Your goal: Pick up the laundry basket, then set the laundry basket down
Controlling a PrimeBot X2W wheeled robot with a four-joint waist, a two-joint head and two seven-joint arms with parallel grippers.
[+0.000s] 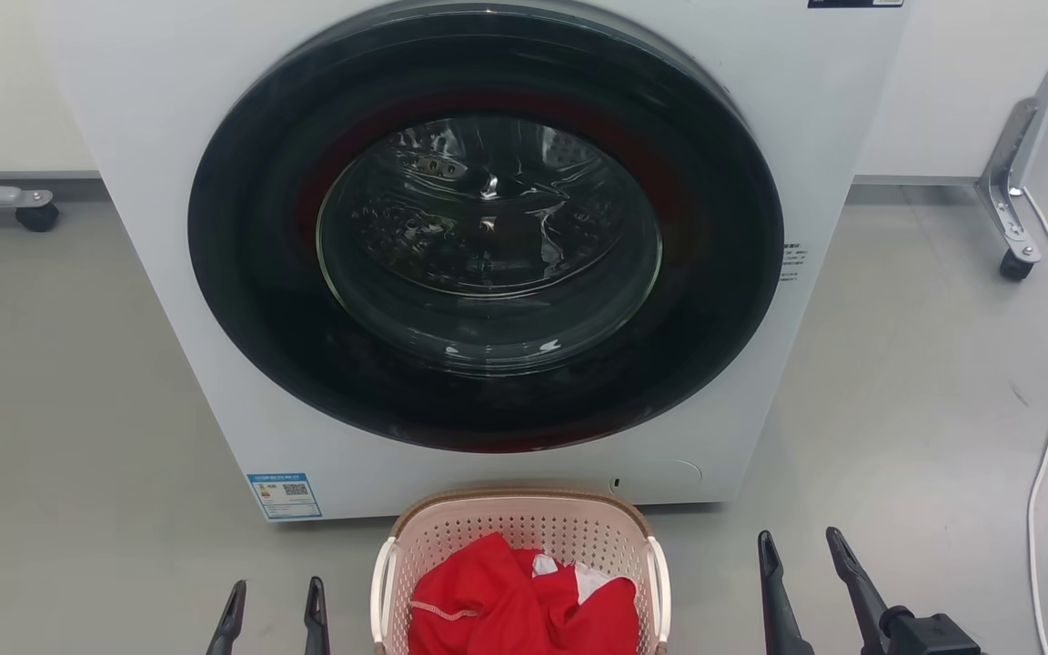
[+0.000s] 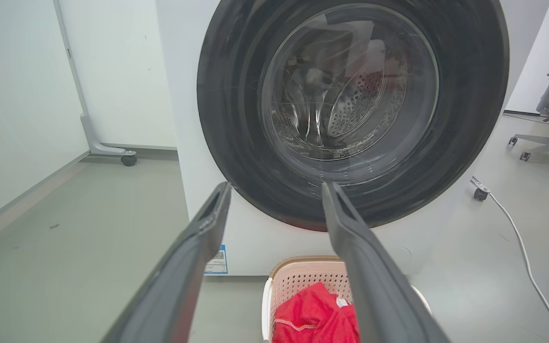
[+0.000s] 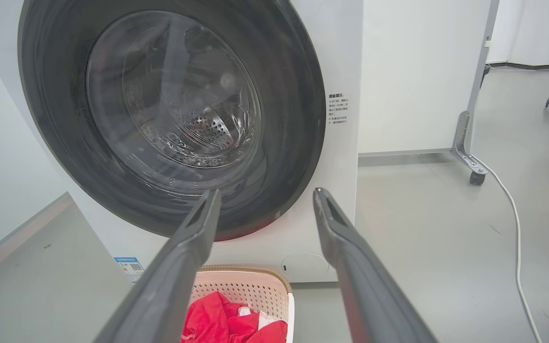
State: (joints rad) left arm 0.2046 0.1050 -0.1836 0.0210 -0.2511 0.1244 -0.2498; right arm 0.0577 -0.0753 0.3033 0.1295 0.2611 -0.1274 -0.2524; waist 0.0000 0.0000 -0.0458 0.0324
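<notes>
Two white handles (image 1: 381,582) flank the laundry basket (image 1: 488,532), which stands on the floor (image 1: 78,409) before the washing machine (image 1: 169,182). The left gripper (image 1: 276,585) and the right gripper (image 1: 799,537), both wide and empty, should take them evenly.

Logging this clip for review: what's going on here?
The robot faces a closed washing machine, with the laundry basket of red clothing on the floor before it. The left end effector and right end effector are open, one either side of the basket, touching nothing. The pickup has not begun.
</notes>
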